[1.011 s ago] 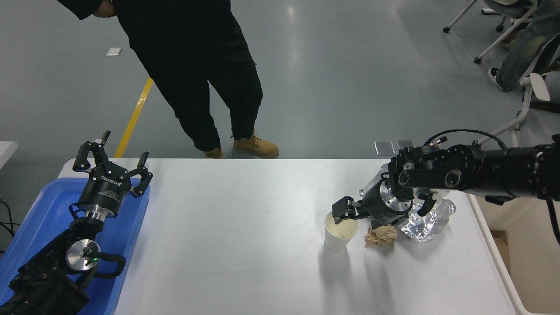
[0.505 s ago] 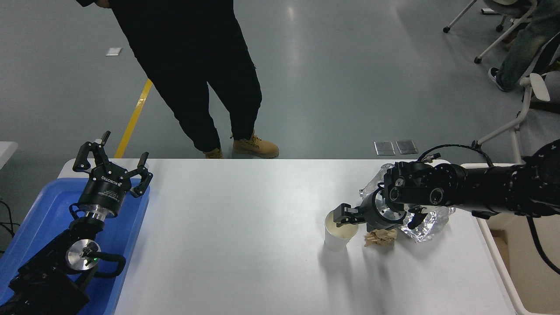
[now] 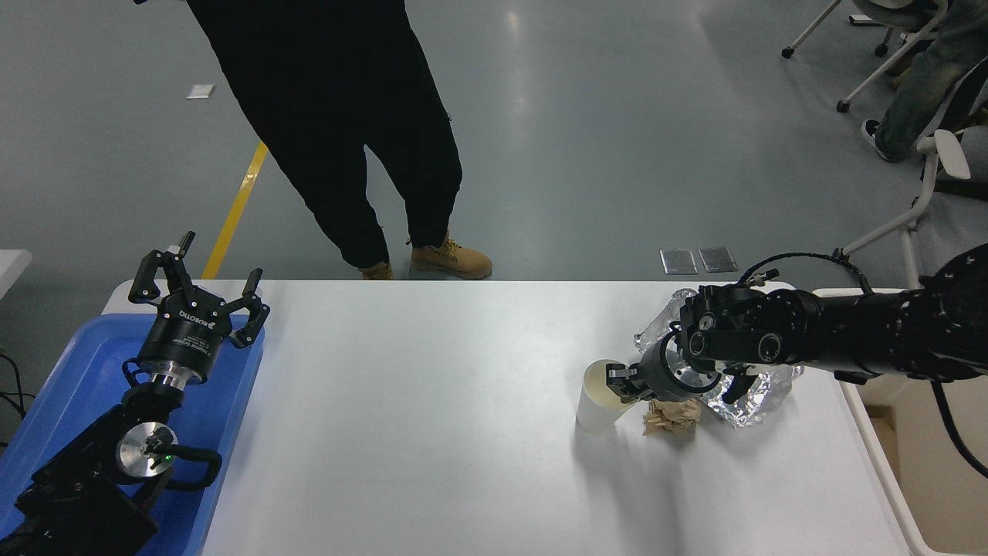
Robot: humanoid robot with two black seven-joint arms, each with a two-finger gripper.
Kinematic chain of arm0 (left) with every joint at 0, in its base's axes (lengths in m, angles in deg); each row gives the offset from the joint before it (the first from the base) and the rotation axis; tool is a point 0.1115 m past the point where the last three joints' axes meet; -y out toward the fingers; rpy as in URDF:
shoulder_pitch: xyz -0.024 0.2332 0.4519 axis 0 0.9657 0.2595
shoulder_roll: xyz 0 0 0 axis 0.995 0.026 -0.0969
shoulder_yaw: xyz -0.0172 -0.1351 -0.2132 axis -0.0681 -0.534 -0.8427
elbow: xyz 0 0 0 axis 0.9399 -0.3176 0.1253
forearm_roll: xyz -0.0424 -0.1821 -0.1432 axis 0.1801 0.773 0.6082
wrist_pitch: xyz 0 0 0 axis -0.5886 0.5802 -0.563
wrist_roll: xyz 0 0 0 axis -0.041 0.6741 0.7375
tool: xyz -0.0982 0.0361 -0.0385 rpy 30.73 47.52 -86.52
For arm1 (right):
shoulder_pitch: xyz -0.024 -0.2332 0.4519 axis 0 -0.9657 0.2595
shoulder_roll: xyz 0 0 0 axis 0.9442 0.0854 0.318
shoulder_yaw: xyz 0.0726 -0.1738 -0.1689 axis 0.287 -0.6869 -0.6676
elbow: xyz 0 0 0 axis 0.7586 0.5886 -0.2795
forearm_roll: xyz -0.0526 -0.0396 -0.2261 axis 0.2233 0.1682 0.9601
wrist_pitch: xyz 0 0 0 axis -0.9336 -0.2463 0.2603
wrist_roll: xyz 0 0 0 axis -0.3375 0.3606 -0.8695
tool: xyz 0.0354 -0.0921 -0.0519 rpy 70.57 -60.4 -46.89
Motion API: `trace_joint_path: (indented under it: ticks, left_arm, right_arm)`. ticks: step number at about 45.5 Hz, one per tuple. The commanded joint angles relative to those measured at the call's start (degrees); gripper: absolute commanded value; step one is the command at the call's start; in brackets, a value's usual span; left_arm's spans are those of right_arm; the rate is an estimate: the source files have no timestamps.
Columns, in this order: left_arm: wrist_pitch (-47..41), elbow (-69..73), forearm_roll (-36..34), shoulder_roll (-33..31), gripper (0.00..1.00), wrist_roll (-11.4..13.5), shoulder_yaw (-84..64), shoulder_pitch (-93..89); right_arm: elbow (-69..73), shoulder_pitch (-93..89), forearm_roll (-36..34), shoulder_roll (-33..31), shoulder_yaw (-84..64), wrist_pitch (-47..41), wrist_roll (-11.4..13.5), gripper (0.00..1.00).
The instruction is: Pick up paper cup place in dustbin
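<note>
The white paper cup (image 3: pixel 593 405) stands right of the table's middle, tipped a little to the right with its rim up. My right gripper (image 3: pixel 620 383) comes in from the right and is shut on the cup's right rim. The cup's base still rests on the table. The beige dustbin (image 3: pixel 949 463) stands off the table's right edge, only partly in view. My left gripper (image 3: pixel 198 284) is parked open at the lower left, above the blue tray (image 3: pixel 69 371).
A crumpled brown paper wad (image 3: pixel 671 417) lies just right of the cup, under my right wrist. A crinkled foil tray (image 3: pixel 752 394) lies behind it. A person in black with tan boots (image 3: pixel 451 259) stands at the far edge.
My right gripper has dropped to the cup's rim and closed on it. The cup has tipped and shifted slightly. The left arm has not moved.
</note>
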Motion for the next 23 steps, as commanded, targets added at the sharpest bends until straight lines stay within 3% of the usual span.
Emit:
trace_joint_path:
  ticks: [1,23]
  left_arm:
    - [0.0,-0.03,0.0,0.0,0.98,0.01,0.0,0.0]
    - [0.0,0.06,0.0,0.0,0.98,0.01,0.0,0.0]
  right_arm:
    - [3.22,4.42,0.04,-3.43,-0.02,-1.09,-0.25,0.0]
    - [18.34,29.2,-0.04,-22.06,0.68,-7.68,-0.16,0.0]
